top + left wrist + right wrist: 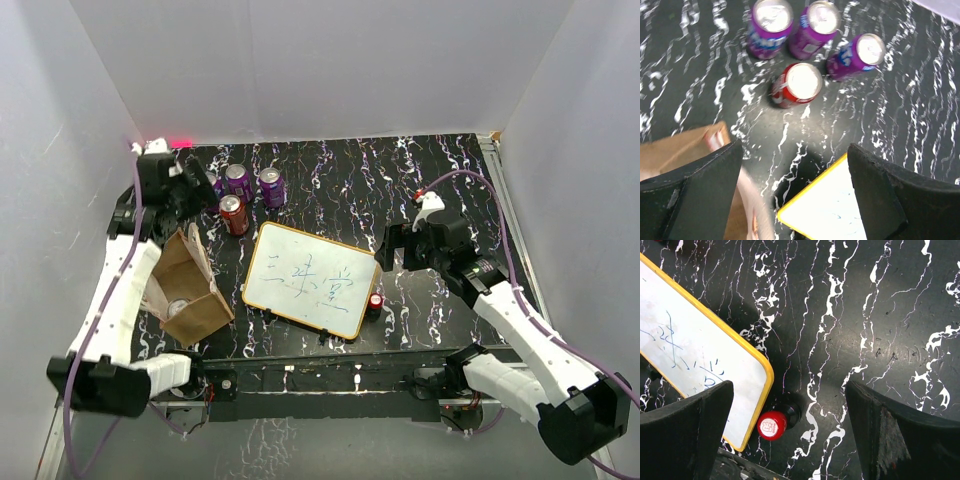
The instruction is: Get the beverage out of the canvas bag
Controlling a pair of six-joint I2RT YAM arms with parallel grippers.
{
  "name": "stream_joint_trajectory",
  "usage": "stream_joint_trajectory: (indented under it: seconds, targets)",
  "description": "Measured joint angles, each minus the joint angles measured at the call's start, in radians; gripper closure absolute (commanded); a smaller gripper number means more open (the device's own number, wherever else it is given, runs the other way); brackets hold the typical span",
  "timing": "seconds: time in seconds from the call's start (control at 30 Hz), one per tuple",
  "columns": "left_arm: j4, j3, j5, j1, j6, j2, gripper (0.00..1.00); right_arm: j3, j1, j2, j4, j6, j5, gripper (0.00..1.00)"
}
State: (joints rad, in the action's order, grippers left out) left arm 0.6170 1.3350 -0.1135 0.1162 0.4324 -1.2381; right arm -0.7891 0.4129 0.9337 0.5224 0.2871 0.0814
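The tan canvas bag point(188, 285) stands open at the table's front left, cream handles up; its edge and a handle show at the lower left of the left wrist view point(685, 150). A silver can top point(180, 306) shows inside it. My left gripper point(197, 193) is open and empty, above the table just behind the bag and near a group of cans; in its wrist view point(795, 192) the fingers straddle bare table and the board's corner. My right gripper point(393, 246) is open and empty at the right of the board, also seen in its wrist view point(790, 440).
Three purple cans point(769, 27) point(817, 27) point(857, 56) and a red can point(797, 85) stand at the back left. A white yellow-framed board point(310, 280) lies in the middle. A small red-capped bottle point(774, 424) stands at its right corner. White walls enclose the table.
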Motion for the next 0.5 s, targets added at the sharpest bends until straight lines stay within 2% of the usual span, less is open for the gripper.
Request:
stream_joint_trajectory:
  seconds: [0.27,0.5]
  targets:
    - [0.122,-0.250,-0.238,0.000,0.199,0.331,0.16,0.000,0.006,-0.002,-0.001,0.000,0.004,0.02]
    - [0.262,-0.305,-0.445,0.000,0.364,0.435,0.20,0.000,0.015,-0.003,-0.001,0.000,0.004,0.02]
